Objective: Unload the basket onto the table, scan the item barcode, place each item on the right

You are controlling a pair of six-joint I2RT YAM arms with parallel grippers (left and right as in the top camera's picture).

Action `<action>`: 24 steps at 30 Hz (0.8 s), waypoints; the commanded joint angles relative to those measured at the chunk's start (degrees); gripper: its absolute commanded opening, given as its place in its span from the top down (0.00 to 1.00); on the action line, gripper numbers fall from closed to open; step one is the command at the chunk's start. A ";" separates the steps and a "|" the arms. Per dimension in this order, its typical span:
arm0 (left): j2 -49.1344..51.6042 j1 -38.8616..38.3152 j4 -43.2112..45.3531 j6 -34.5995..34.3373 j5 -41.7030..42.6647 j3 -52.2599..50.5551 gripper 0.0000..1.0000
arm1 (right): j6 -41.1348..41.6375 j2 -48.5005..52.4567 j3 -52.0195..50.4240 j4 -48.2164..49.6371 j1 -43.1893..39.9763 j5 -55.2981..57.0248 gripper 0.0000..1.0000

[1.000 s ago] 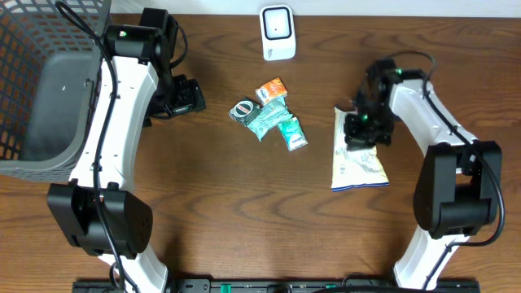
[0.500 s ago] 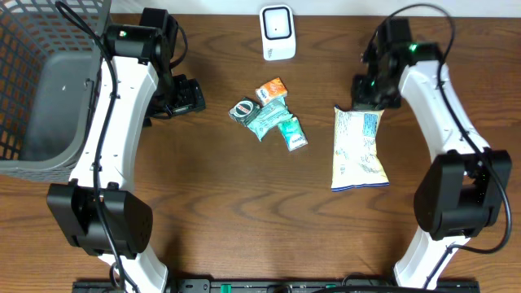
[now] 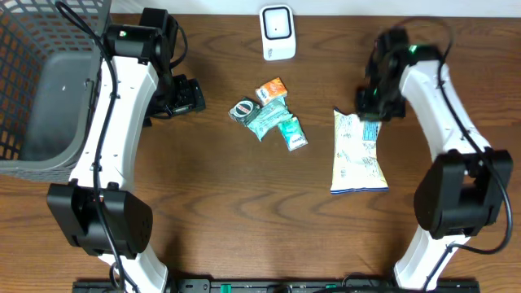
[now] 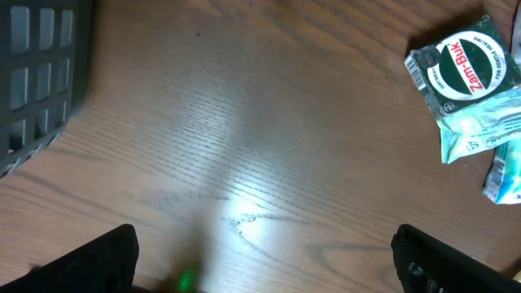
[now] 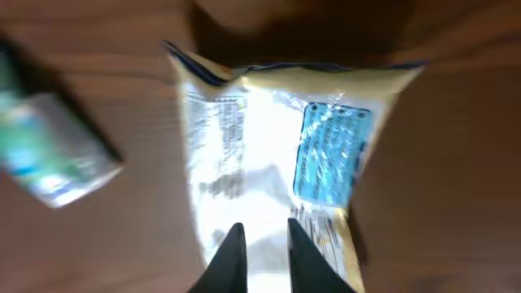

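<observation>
The white-and-yellow foil snack bag point(image 3: 356, 155) is laid flat on the brown wooden tabletop point(image 3: 244, 212), its top edge directly under the right gripper point(image 5: 264, 232), whose jaws are parted narrowly, gripping nothing. On the left gripper point(image 4: 264, 268) the jaws are spread wide, well apart from the bag.

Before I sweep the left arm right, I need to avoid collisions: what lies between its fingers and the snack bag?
A cluster of small packets lies between the left fingers and the snack bag, as the overhead view shows.
</observation>
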 commanded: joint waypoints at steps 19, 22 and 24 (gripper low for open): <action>-0.96 0.02 -0.13 -0.35 0.11 -0.13 0.02 | -0.39 -3.69 9.40 -13.14 1.77 -4.68 0.83; -0.96 0.02 -0.13 -0.35 0.11 -0.13 0.02 | -1.44 -3.67 8.96 -15.19 1.88 -4.42 0.83; -0.96 0.02 -0.13 -0.35 0.11 -0.13 0.02 | -1.81 -3.67 8.31 -15.80 2.21 -4.37 0.83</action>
